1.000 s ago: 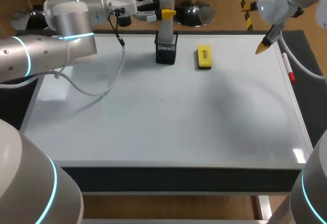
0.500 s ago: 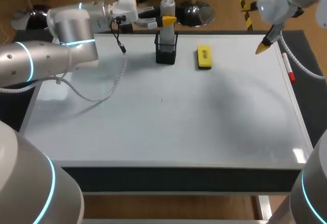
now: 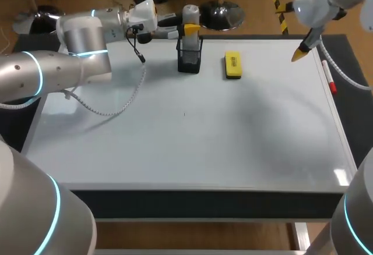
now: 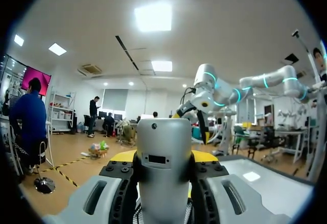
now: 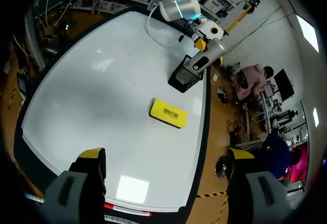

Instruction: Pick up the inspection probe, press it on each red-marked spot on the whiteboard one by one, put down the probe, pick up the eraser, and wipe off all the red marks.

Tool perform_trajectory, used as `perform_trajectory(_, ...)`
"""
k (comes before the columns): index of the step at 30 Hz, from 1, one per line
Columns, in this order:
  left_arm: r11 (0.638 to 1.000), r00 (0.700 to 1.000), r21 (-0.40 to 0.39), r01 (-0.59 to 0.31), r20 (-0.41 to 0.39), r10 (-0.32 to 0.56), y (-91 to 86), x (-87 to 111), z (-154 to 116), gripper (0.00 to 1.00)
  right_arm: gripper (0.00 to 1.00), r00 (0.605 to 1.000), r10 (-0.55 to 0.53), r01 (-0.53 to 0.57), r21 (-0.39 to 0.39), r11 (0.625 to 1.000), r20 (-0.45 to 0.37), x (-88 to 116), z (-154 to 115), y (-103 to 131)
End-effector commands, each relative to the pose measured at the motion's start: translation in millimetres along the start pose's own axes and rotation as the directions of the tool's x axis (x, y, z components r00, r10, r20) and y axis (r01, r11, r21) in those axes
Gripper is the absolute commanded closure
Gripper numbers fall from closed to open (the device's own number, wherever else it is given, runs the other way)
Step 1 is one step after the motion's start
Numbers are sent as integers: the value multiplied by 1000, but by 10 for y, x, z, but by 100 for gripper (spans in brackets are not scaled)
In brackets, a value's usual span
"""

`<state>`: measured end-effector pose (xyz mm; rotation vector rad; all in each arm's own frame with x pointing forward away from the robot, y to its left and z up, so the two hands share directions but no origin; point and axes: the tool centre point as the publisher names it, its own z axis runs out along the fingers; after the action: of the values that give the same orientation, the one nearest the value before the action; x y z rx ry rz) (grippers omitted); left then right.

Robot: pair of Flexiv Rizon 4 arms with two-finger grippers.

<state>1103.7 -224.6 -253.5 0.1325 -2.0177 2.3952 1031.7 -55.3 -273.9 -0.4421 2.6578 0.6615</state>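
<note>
Head view: the whiteboard (image 3: 192, 150) stretches wide between its near edge and the things by its far edge; there stand a black mesh holder (image 3: 189, 58) and, near it, the yellow eraser (image 3: 232, 65); a red pen (image 3: 330, 84) lies along the right edge; the left gripper (image 3: 190, 29) is clamped on the inspection probe (image 3: 190, 11), upright over the holder; its lower end is hidden by the mesh; the right gripper (image 5: 164, 157), fingers wide apart, hangs over the far right corner, well apart from the left; a tiny speck (image 3: 184, 114) mid-board is too small to identify.
</note>
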Motion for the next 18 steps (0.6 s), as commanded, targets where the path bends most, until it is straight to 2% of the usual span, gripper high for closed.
perform_trajectory(1, 1000, 1000, 5, 8, -15, -8, 59, -35, 6, 100, 0, 1000, -1, 1, 3, 1000, -4, -3, -4, 0)
perform_trajectory(18, 1000, 999, 2, 11, -32, -11, 170, -45, -2, 100, 0, 1000, -1, 1, 3, 1000, -4, -3, -4, 0)
